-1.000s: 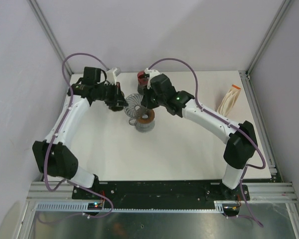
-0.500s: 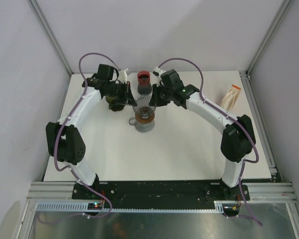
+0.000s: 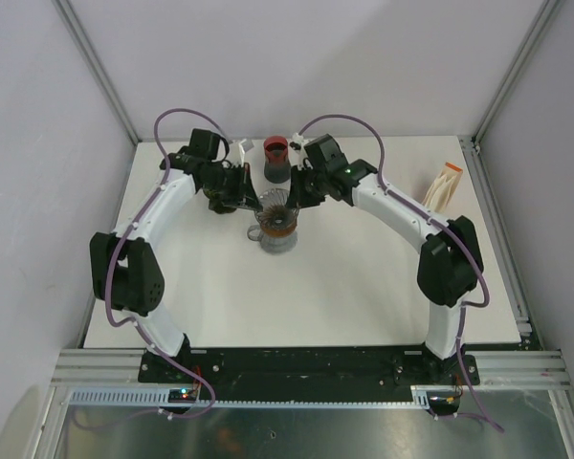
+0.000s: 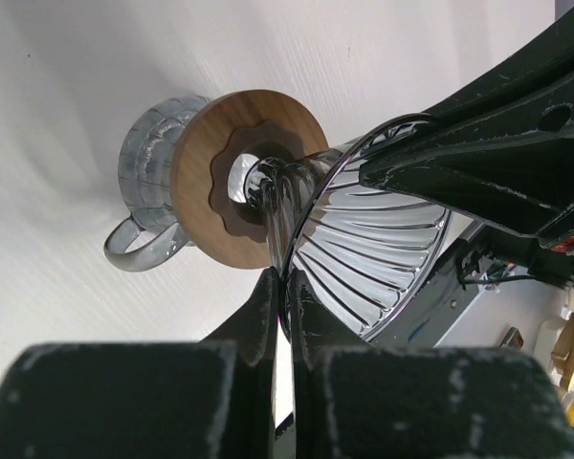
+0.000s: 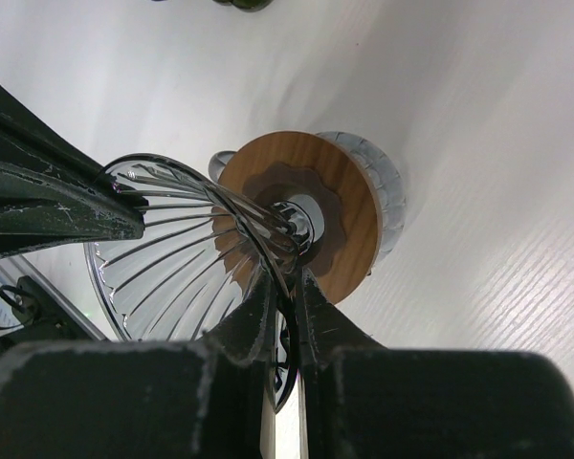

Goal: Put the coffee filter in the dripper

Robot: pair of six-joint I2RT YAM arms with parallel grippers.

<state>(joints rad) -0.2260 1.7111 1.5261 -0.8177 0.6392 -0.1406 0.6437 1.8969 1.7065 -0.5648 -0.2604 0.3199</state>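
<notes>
The coffee filter point(image 3: 443, 191) is a clear ribbed cone held between both my claws, over the wooden collar. I am judging it stiff and holding its cone shape, so I am gripping it by its rim. The dripper point(image 3: 275, 205), a wooden collar point(image 4: 225, 177), is resting on a glass mug point(image 4: 145, 158) near the middle of the far edge. My left claw point(image 4: 283, 287) and right claw point(image 5: 285, 292) are each pinching the coffee filter's rim from opposite sides.
</notes>
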